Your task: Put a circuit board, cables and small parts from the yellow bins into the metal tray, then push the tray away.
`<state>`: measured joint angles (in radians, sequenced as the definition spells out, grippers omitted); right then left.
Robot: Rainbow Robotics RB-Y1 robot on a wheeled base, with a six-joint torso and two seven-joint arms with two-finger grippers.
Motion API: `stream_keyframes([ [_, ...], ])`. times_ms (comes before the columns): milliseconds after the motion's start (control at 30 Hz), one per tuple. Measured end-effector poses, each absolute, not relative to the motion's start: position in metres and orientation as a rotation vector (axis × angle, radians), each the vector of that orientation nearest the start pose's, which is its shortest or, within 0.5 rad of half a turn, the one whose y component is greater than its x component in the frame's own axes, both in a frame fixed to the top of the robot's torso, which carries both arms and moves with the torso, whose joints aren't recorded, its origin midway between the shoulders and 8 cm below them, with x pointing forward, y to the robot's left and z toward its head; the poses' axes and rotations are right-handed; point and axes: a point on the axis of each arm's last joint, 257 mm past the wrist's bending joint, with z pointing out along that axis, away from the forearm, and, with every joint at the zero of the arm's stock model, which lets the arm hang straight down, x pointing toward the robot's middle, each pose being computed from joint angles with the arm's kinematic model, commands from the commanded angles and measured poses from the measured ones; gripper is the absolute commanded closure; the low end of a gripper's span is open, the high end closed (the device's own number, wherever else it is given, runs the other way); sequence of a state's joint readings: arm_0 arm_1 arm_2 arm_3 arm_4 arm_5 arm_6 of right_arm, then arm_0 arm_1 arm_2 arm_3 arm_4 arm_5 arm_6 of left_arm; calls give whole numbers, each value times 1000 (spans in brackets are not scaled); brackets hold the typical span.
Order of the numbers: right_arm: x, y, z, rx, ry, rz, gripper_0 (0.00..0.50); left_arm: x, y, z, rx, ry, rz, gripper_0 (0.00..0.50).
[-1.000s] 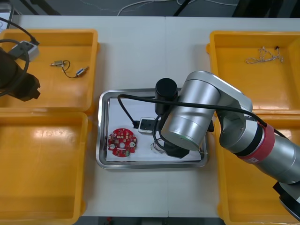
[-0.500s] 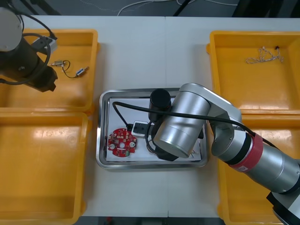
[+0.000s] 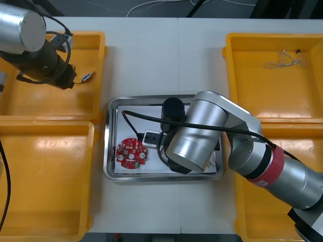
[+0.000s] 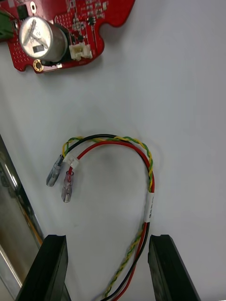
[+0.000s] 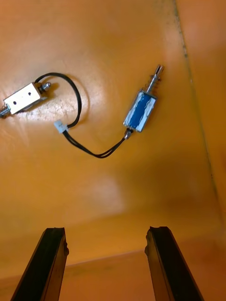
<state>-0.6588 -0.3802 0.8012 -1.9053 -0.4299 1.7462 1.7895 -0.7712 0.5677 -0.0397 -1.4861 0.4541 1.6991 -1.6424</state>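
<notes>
While the right arm (image 3: 202, 133) is held low over the metal tray (image 3: 112, 151), the right jaws are spread wide and nothing is pinched by them. A round red circuit board (image 3: 131, 154) is laid flat on the white floor of the tray, toward the tray's left side. A red and yellow cable (image 4: 149, 188) is laid in the tray too, near the board but apart from it. The cable is bent in a loop. One end of it is seen running between the two black fingers (image 4: 49, 268), closer to one of them. Two small see-through tips are seen at its other end, near the tray's shiny wall.

The left arm (image 3: 35, 55) is held over the left yellow bin (image 3: 96, 45), which is set to the left of the tray and farther back. The left jaws are spread wide as well, and nothing is held in them. In front of them, on the bin's floor, a blue small metal part (image 5: 140, 110) and a silver small metal part (image 5: 21, 99) are laid, joined by a thin black cable (image 5: 77, 101). Another thin cable (image 3: 285, 60) is laid in the right yellow bin (image 3: 229, 50), to the right of the tray and farther back. The tray is set on the light bench (image 3: 151, 55), between the bins
</notes>
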Motion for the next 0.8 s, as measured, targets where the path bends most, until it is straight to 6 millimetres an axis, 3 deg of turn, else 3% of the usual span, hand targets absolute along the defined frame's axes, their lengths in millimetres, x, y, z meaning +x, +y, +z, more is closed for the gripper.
stream_keyframes([
  [300, 379, -56, -253, -1600, 2274, -284, 0, 580, 303, -155, 354, 2579, 184, 0],
  [400, 376, -65, -242, -1494, 2355, -243, 0, 588, 302, -155, 346, 2564, 178, 0],
  [600, 388, -83, -212, -1226, 2451, -151, 0, 600, 297, -155, 457, 2532, 214, 0],
  [800, 408, -119, -186, -904, 2555, -82, 0, 615, 288, -157, 616, 2465, 285, 0],
])
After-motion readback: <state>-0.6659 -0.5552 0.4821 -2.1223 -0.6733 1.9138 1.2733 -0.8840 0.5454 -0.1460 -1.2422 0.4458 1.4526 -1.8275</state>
